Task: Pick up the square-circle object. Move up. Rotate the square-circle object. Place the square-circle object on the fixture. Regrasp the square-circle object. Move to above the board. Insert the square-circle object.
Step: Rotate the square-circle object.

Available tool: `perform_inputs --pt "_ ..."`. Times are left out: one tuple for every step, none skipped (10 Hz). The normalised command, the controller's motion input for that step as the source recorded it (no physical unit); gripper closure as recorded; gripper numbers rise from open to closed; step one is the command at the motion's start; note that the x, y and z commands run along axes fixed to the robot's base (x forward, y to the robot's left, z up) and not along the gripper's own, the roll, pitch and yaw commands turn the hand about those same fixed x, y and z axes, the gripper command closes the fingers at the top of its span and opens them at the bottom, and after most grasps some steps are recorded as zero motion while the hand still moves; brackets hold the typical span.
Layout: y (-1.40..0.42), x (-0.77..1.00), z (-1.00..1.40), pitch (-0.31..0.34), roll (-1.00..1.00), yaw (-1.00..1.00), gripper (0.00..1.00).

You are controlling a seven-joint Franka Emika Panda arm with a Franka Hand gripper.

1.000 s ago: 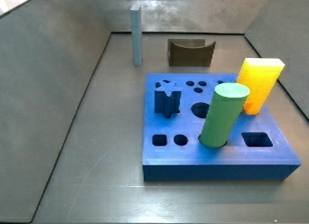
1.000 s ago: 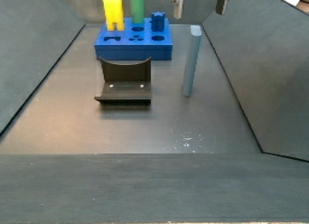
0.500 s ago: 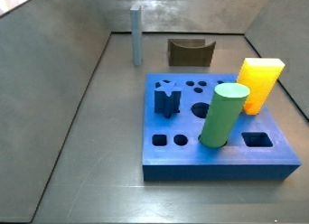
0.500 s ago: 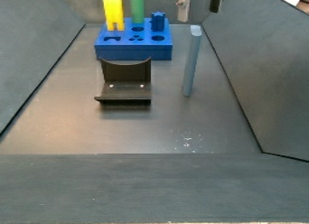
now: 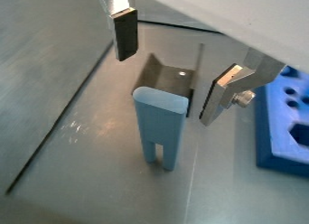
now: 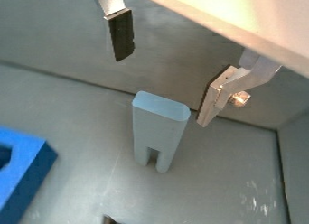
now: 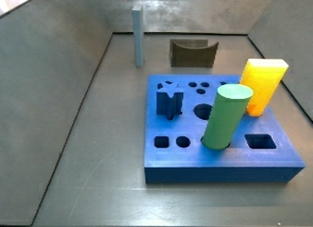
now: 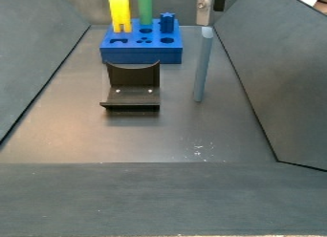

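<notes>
You have the board, the biggest thing on the floor, lying flat with its holed face up; a blue corner of it shows in both wrist views. On it stand a tall green cylinder and a yellow block, both upright in their holes, and a dark blue piece beside them. In the far side view the same board sits at the back with the yellow block and the green cylinder rising from it.

Next in size, the fixture rests on the floor in front of the board, apart from it; in a side view you see it beyond the board, and in a wrist view it stands just behind the peg.

The square-circle object stands upright on the floor, beside the board's corner and well apart from the fixture; it is near the back wall in a side view. In both wrist views it stands free with a slot at its foot.

Your gripper hangs above the peg with its jaws spread wide, one dark pad and one silver finger on either side of the top, touching nothing. In a side view only the gripper's tips show at the top edge
</notes>
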Motion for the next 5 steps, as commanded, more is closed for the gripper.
perform_inputs --pt "0.00 0.04 -0.03 0.006 -0.01 1.00 0.00" --pt "0.00 0.04 -0.02 0.006 -0.01 1.00 0.00" --pt "0.00 0.04 -0.02 0.006 -0.02 1.00 0.00" --pt "0.00 0.04 -0.02 0.006 -0.02 1.00 0.00" --pt "0.00 0.04 -0.02 0.007 -0.02 1.00 0.00"
